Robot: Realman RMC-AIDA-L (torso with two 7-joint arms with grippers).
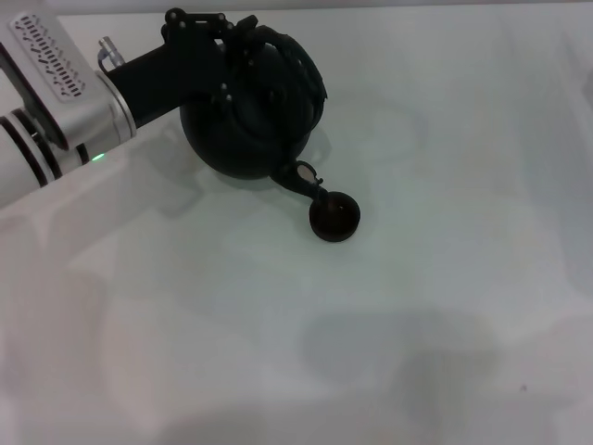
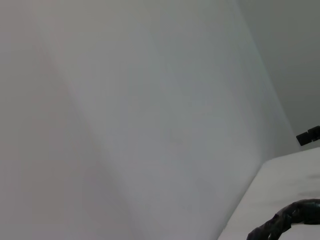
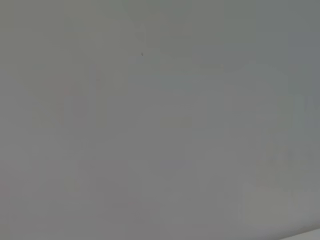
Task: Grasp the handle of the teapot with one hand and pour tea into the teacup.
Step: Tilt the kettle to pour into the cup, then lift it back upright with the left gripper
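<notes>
In the head view the black teapot (image 1: pixel 243 139) hangs tilted at the upper left of the white table (image 1: pixel 417 306). Its short spout (image 1: pixel 302 178) points down at the teacup (image 1: pixel 334 216), a tiny dark cup standing just below and right of the spout tip. My left gripper (image 1: pixel 243 42) reaches in from the left and is shut on the arched handle (image 1: pixel 304 63) above the pot's body. A piece of the wrapped handle shows in the left wrist view (image 2: pixel 290 217). No liquid can be made out. The right gripper is out of view.
The left arm's silver forearm (image 1: pixel 65 120) crosses the upper left corner. The right wrist view shows only a plain grey surface. Soft shadows lie on the table near its front edge.
</notes>
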